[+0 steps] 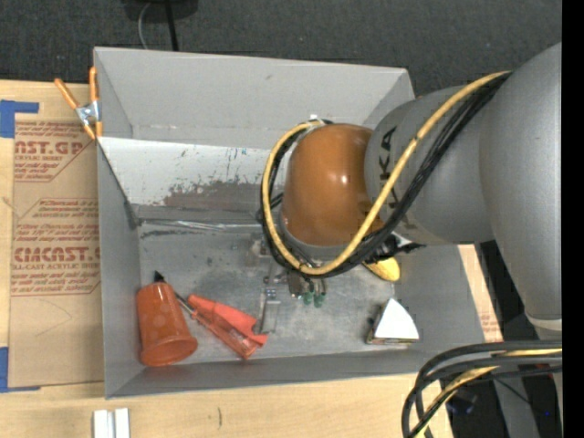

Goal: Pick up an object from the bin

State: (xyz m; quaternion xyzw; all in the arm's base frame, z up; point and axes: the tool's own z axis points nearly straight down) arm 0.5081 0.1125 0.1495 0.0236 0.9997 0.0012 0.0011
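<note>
My gripper (271,308) pokes out from under the arm's orange cover, low over the bin floor near the front middle. Just below and left of it lies a red-orange hand tool (224,322) with a pointed end toward the left and a wider end at the right; the gripper's tip stands right above that wider end. An orange plastic cup (161,327) lies on its side in the front left corner, close to the tool's pointed end. Nothing shows as held.
A white wedge-shaped piece (395,323) rests near the front right. A yellow thing (387,267) peeks out from beneath the arm at the right. The arm and its cover hide the bin's middle and right; bare floor lies at the back left.
</note>
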